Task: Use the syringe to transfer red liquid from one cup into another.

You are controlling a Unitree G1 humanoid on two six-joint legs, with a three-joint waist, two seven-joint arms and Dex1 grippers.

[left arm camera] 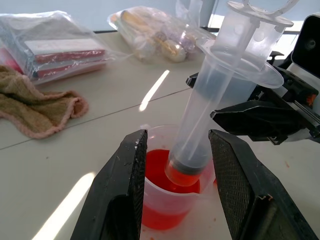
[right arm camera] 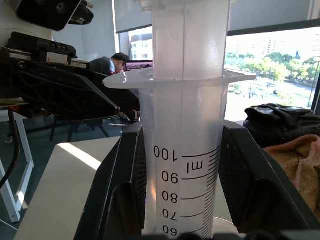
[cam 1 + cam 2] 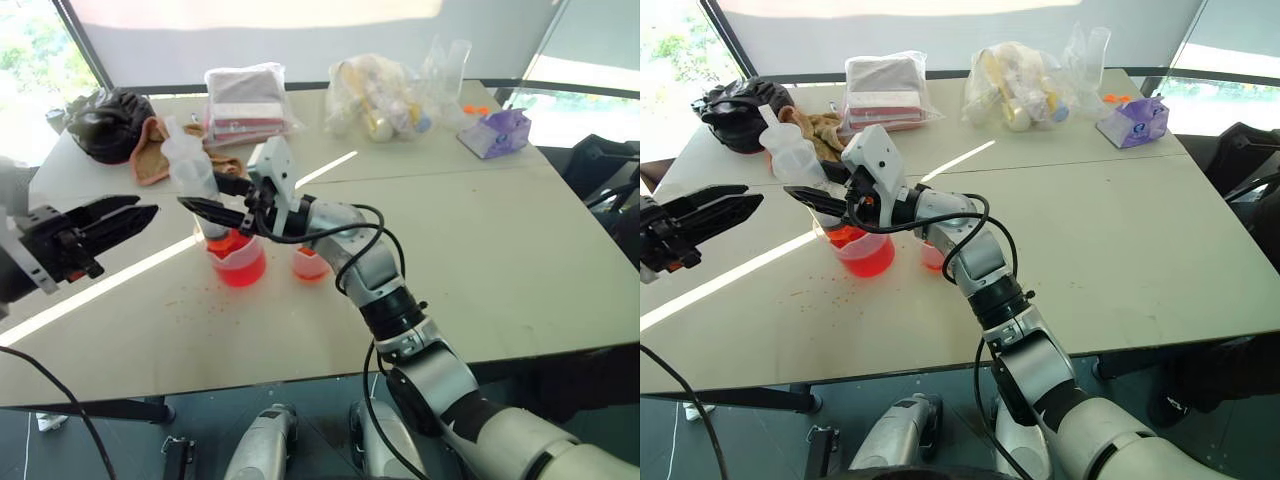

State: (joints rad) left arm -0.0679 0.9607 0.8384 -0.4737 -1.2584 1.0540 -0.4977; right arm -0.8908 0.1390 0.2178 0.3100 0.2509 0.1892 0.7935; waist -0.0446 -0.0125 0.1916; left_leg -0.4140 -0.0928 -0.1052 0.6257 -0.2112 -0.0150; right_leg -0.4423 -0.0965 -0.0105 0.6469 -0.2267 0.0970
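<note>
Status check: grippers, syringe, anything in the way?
Right gripper shut on syringe, upright, tip in larger cup. Left gripper open, empty, beside it. Smaller cup close by. Nothing in the way.

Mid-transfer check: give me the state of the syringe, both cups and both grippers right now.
syringe: slightly tilted, tip down in the larger cup, clamped at the barrel.
larger cup: upright on the table, red liquid inside.
smaller cup: upright beside it, a little orange-red liquid at the bottom.
right gripper: shut on the syringe.
left gripper: open, empty, off to the side of the cups.
</note>
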